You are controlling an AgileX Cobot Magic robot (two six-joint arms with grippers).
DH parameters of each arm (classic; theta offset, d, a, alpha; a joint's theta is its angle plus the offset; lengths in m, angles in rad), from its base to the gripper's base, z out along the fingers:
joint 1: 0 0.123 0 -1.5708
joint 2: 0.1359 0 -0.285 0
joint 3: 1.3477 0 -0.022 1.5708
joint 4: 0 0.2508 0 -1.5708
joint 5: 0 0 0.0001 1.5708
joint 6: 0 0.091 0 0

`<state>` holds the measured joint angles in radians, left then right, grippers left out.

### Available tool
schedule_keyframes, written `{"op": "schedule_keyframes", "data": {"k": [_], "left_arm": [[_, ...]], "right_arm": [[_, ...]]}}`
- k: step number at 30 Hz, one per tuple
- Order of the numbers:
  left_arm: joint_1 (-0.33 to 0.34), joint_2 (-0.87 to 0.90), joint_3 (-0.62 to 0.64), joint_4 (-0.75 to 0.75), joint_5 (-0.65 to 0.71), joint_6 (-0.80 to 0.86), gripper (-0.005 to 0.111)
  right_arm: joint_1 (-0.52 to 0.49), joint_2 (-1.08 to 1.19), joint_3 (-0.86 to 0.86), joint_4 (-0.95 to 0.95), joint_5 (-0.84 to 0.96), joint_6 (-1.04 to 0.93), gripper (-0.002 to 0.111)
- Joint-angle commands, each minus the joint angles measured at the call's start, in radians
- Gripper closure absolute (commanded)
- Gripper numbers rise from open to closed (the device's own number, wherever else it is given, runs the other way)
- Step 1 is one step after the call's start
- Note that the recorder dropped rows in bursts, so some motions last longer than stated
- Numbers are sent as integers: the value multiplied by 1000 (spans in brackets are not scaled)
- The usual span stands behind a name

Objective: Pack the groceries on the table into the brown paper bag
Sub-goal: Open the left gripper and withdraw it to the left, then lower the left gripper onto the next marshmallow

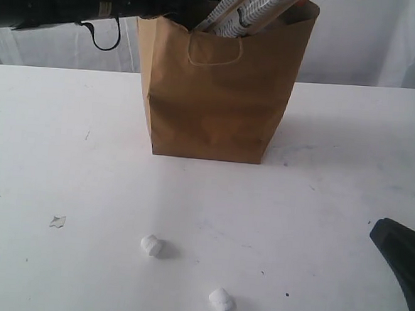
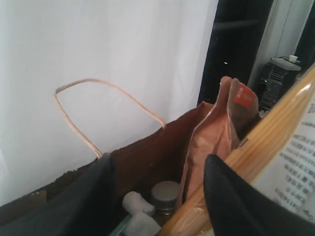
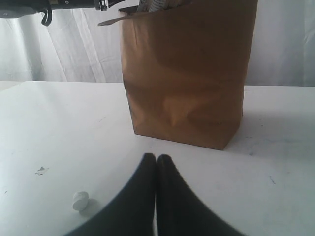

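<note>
From the exterior view, the brown paper bag [image 1: 219, 92] stands upright on the table [image 1: 51, 152]. Long noodle packs [image 1: 246, 12] poke out of its top, and two white marshmallows [image 1: 151, 245] lie in front of it.

In the left wrist view, the left gripper [image 2: 160, 162] hangs over the bag's mouth, jaws spread and grasping nothing. A brown pouch [image 2: 211, 142] and a round lid [image 2: 165, 192] sit inside the bag.

In the right wrist view, the right gripper [image 3: 156, 160] is in front of the bag, clenched and empty.

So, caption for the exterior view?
Two marshmallows on the table before a paper bag with noodle packs poking out.

No legible text. Dark print on noodle pack [image 2: 295, 162] blurred; red tag [image 2: 243, 96] on brown pouch [image 2: 212, 142] unreadable.
</note>
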<state>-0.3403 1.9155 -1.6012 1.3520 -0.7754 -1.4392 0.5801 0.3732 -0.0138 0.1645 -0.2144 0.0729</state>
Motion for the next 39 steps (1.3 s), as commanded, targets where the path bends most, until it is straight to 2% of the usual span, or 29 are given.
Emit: {"op": "schedule_keyframes", "data": {"k": [1, 4, 7, 8, 10, 16, 22, 26, 39], "left_arm": [[-6, -25, -6, 28, -2, -50, 49], [-6, -62, -6, 122, -25, -72, 49], [4, -106, 0, 375, 68, -208, 49], [14, -118, 10, 392, 86, -275, 49], [43, -143, 38, 392, 56, -307, 49], [111, -238, 80, 392, 8, -314, 49], [172, -358, 141, 392, -120, -348, 49], [188, -428, 242, 392, -145, -353, 49], [188, -589, 746, 392, -144, -310, 49]], "right_arm": [[-5, -7, 6, 0, -4, 2, 108], [-5, -7, 6, 0, -4, 2, 108], [-5, -7, 6, 0, -4, 2, 108], [-5, -7, 6, 0, -4, 2, 108], [-5, -7, 6, 0, -4, 2, 108], [-5, -7, 6, 0, -4, 2, 108], [-5, -7, 6, 0, -4, 2, 108], [-5, -7, 6, 0, -4, 2, 108], [-5, -7, 6, 0, -4, 2, 108]]}}
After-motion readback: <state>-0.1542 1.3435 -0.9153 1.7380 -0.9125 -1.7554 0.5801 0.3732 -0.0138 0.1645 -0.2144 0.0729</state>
